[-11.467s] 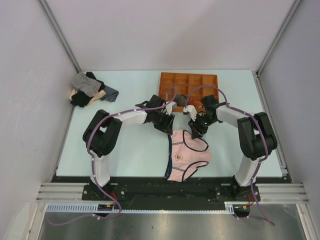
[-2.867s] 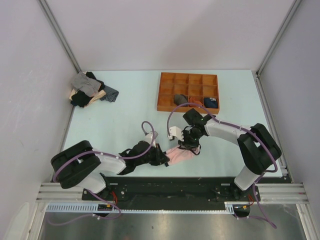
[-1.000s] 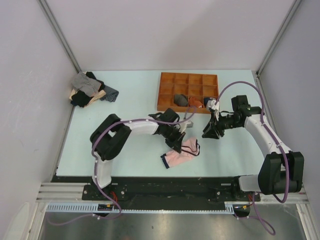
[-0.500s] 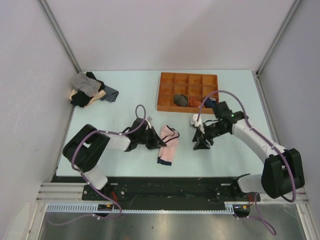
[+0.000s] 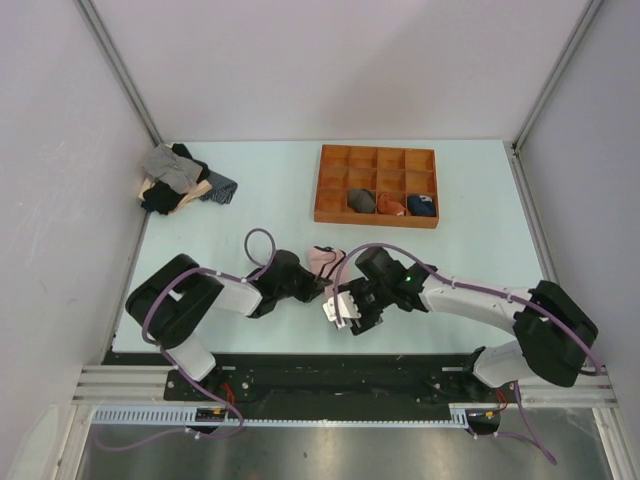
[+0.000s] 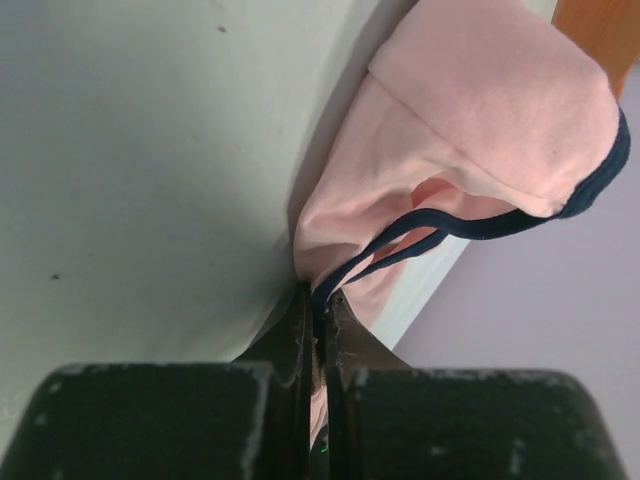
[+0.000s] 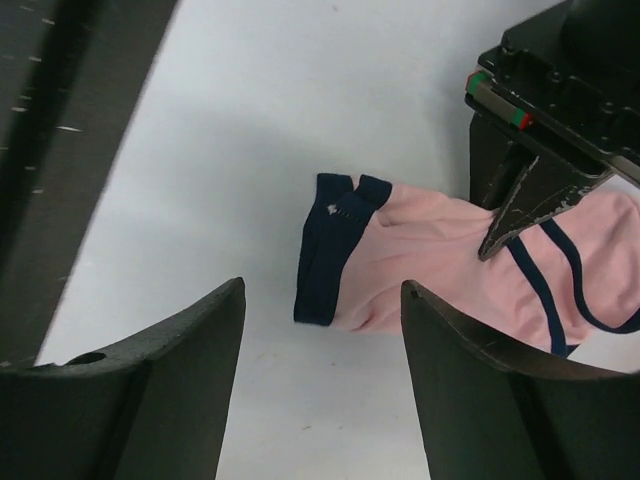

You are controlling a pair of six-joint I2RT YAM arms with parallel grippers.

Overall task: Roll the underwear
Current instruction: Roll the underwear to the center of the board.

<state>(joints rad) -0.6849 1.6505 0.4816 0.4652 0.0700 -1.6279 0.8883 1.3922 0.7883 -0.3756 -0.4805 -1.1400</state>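
Observation:
The underwear (image 5: 323, 262) is a bunched light-pink piece with navy edging, lying on the table's middle front. My left gripper (image 5: 312, 283) is shut on its navy edge, which shows pinched between the fingers in the left wrist view (image 6: 320, 300), with the pink fabric (image 6: 480, 130) hanging beyond. My right gripper (image 5: 345, 303) is open and empty just in front of the underwear. In the right wrist view its gap (image 7: 322, 288) faces the folded navy waistband (image 7: 330, 250), a short way off and not touching. The left gripper (image 7: 540, 190) also shows there, on the pink fabric.
An orange compartment tray (image 5: 378, 160) stands at the back right, with dark grey (image 5: 361, 200), orange (image 5: 390, 206) and navy (image 5: 421, 205) rolled bundles in its front row. A pile of grey, black and tan garments (image 5: 175, 178) lies at the back left. The table's front edge is close in front of the right gripper.
My right arm has swung left from beside the underwear to just in front of it. The underwear has gone from lying stretched out to bunched, slightly farther back, with the left gripper still on it.

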